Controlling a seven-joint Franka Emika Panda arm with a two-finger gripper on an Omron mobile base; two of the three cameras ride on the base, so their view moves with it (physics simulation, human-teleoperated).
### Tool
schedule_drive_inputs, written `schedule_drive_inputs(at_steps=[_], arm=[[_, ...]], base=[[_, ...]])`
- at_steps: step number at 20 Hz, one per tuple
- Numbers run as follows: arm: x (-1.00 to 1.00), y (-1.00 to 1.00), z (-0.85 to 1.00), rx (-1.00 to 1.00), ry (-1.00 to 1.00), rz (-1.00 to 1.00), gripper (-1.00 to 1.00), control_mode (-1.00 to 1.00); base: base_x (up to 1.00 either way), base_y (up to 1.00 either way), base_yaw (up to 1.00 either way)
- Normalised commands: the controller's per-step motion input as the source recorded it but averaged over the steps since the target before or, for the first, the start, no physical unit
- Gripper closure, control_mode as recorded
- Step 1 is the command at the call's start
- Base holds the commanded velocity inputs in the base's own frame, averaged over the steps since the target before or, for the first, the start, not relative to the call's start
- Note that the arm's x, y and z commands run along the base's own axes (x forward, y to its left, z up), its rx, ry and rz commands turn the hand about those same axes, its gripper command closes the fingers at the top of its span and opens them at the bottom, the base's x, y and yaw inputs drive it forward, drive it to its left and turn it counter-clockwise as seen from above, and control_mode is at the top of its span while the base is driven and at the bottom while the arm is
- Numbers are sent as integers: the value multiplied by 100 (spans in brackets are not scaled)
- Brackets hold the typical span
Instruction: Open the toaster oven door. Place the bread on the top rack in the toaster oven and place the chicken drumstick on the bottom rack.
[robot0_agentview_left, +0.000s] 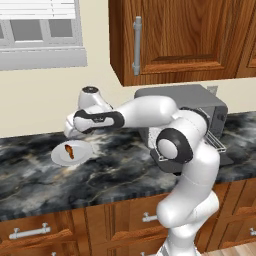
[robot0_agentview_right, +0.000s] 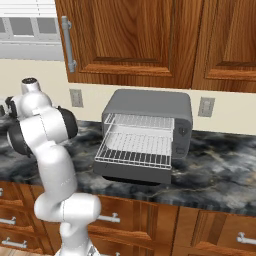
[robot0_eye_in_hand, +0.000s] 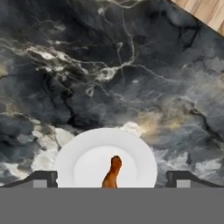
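Marble counter (robot0_agentview_left: 125, 175) | white plate (robot0_eye_in_hand: 83, 162): chicken drumstick (robot0_eye_in_hand: 112, 174) | gripper (robot0_eye_in_hand: 112, 180): spread wide, empty

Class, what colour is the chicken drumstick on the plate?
Reddish-brown chicken drumstick, best seen in the hand view.

The toaster oven (robot0_agentview_right: 150, 131) stands open, bottom rack (robot0_agentview_right: 134, 151) pulled outward.

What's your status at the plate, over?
Gripper open, above the plate. Drumstick lying on it, not gripped. Oven door down, both racks bare. Nothing in the way.
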Motion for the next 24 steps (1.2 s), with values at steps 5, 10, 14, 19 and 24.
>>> schedule_drive_inputs(at_steps=[5, 10, 14, 19, 24], arm=[[21, 26, -44, -7, 0, 1, -100, -100], [26, 22, -40, -6, 0, 2, -100, -100], [30, 18, -39, -4, 0, 2, -100, -100], [34, 15, -36, -3, 0, 1, -100, -100], [37, 16, -33, -1, 0, 0, -100, -100]], base=[[0, 0, 0], [0, 0, 0], [0, 0, 0], [0, 0, 0], [0, 0, 0]])
